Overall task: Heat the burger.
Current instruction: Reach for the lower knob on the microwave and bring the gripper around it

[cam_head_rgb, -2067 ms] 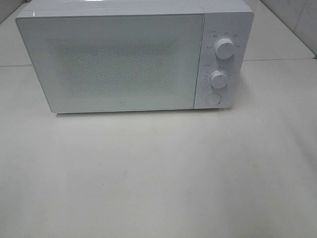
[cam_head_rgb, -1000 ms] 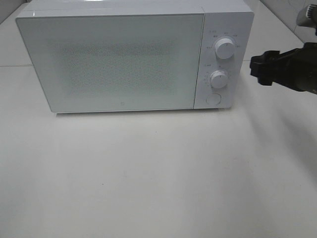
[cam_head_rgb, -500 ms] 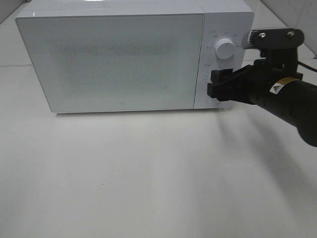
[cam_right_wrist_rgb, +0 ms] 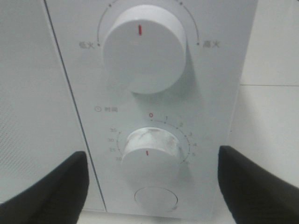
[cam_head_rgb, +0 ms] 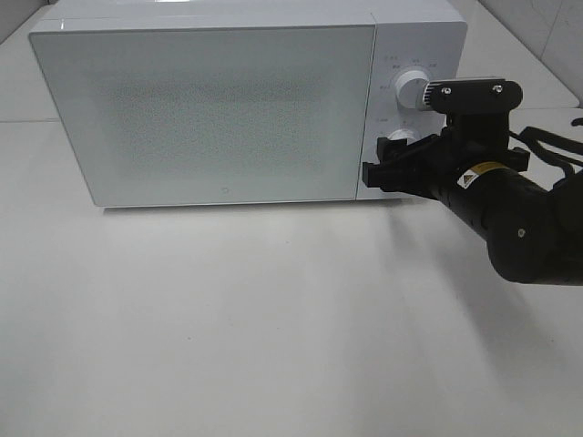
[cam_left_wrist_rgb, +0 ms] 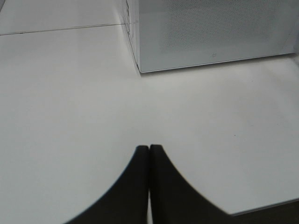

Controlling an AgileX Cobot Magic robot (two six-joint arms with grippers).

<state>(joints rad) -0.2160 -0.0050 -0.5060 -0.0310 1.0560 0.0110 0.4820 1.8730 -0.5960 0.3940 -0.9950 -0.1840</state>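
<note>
The burger is out of view. A white microwave (cam_head_rgb: 219, 109) stands at the back of the table with its door closed. My right gripper (cam_head_rgb: 386, 164) hovers open in front of its control panel, at the height of the lower timer knob (cam_head_rgb: 399, 143). In the right wrist view the timer knob (cam_right_wrist_rgb: 149, 151) sits between the two spread black fingers (cam_right_wrist_rgb: 46, 191), apart from both; the gripper (cam_right_wrist_rgb: 152, 186) holds nothing. Above it is the power knob (cam_right_wrist_rgb: 142, 46). My left gripper (cam_left_wrist_rgb: 149, 149) is shut and empty over the table, well in front of the microwave.
A round push button (cam_right_wrist_rgb: 156, 198) sits below the timer knob. The white table (cam_head_rgb: 273, 319) stretches in front of the microwave. A tiled wall (cam_head_rgb: 547, 36) rises at the back right.
My right arm came into view from the right and moved left, until its open gripper stands in front of the microwave's lower knob. The microwave has not changed.
</note>
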